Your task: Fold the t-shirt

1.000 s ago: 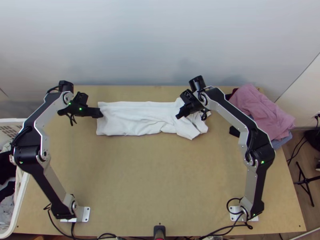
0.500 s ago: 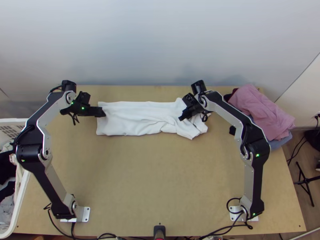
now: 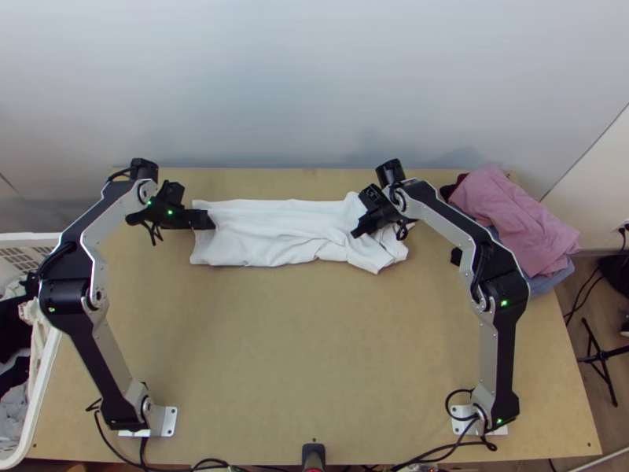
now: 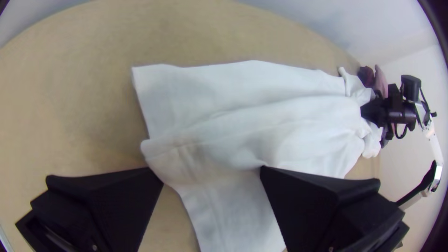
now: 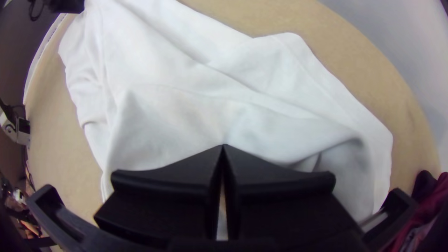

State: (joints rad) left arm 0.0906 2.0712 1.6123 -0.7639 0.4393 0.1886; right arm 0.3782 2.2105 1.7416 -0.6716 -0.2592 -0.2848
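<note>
Top view shows you the white cloth t-shirt (image 3: pixel 271 240) as a long, folded strip across the light wooden table (image 3: pixel 299 346), bunched toward its right end. Your left gripper (image 3: pixel 211 221) is spread wide at the left end; your right gripper (image 3: pixel 356 234) has its fingertips together by the bunched part, whether pinching cloth you can't tell. Farther right sits a pink garment (image 3: pixel 507 212); far left, a white plastic basket (image 3: pixel 41 393).

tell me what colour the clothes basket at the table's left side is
White; the basket shows best in the top view.
</note>
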